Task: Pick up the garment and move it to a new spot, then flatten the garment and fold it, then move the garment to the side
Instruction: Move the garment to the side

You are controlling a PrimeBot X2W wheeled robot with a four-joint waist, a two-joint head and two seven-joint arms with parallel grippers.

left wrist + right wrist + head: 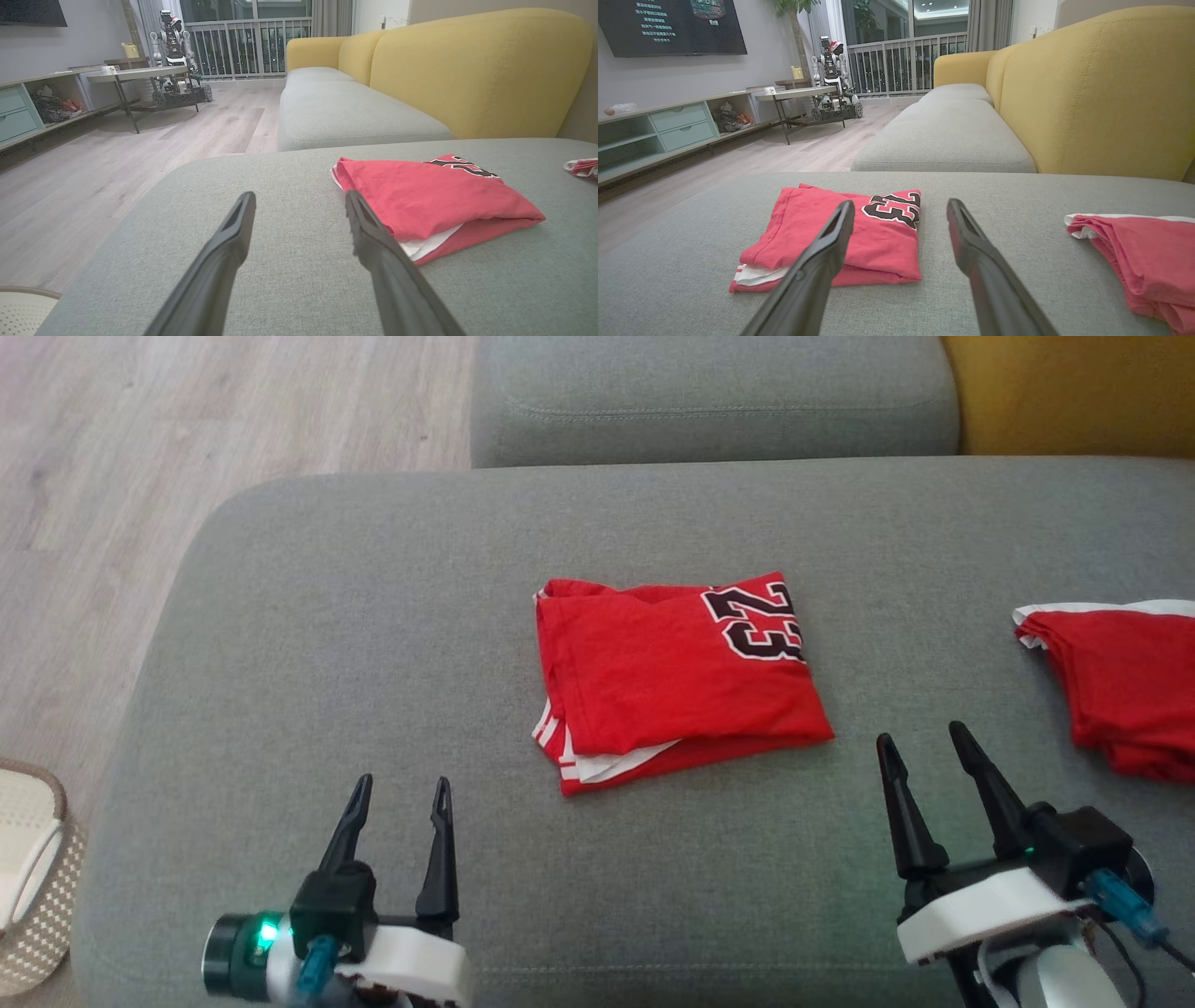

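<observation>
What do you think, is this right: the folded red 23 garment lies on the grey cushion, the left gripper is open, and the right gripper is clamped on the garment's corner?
Not quite. The head view shows the right gripper open, apart from the folded red 23 garment. The garment does lie on the grey cushion, and the left gripper is open.
</observation>
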